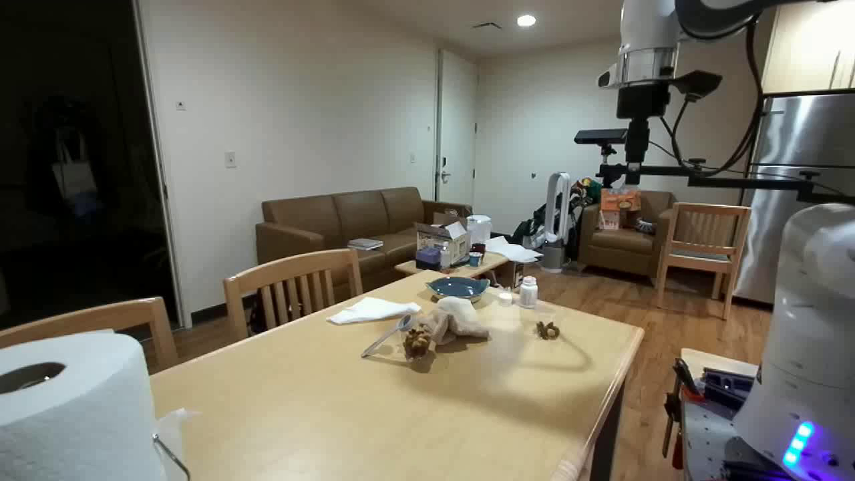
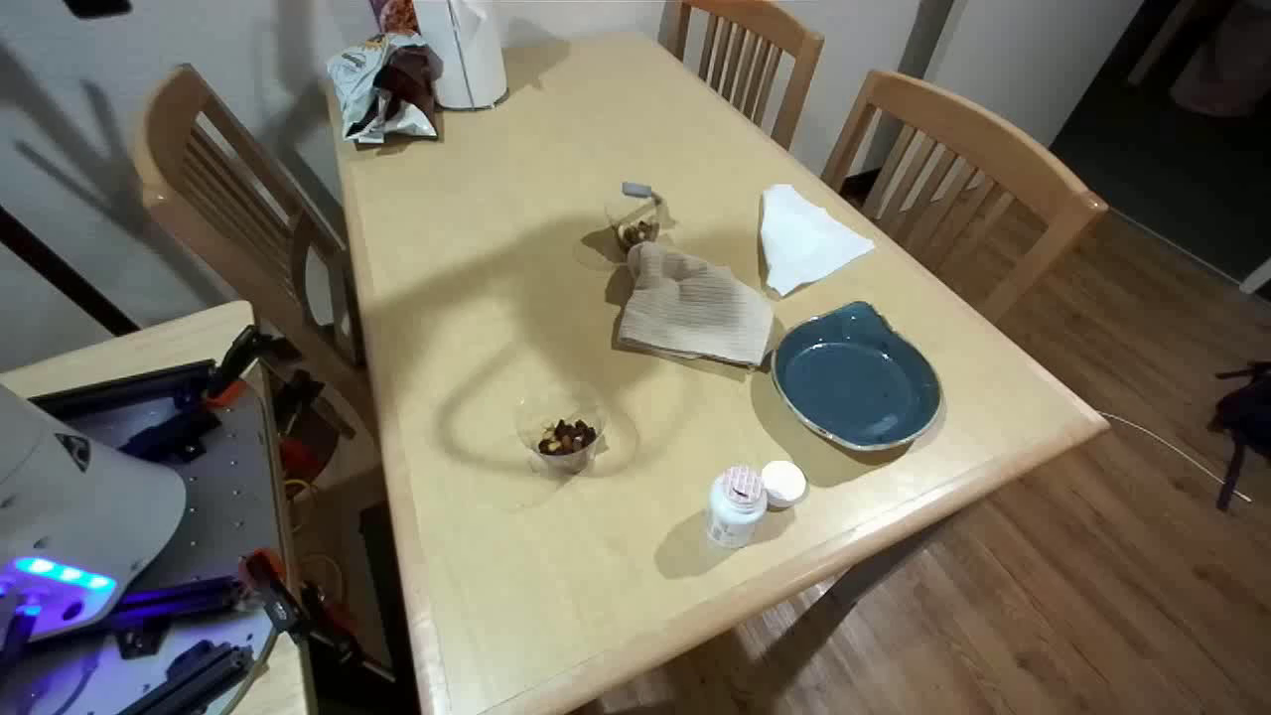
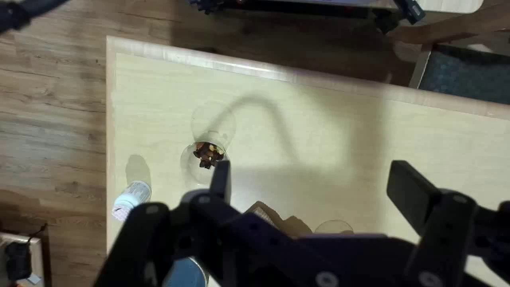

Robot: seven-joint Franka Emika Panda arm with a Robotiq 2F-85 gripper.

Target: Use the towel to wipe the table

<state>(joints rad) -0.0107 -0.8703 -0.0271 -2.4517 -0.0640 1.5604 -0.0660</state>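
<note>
- Wiping was judged not to have begun: the towel was seen lying rumpled and ungripped on the table, between a clear cup and a blue dish
- Nothing was held by the gripper; its fingers were spread wide, well above the table
- The grasp and the whole wipe were judged left to be done
- The table was partly taken up by a second cup of nuts, a white bottle with its lid set just beside it, and a white paper sheet
- The room was furnished with a brown sofa, wooden chairs and a fridge
</note>
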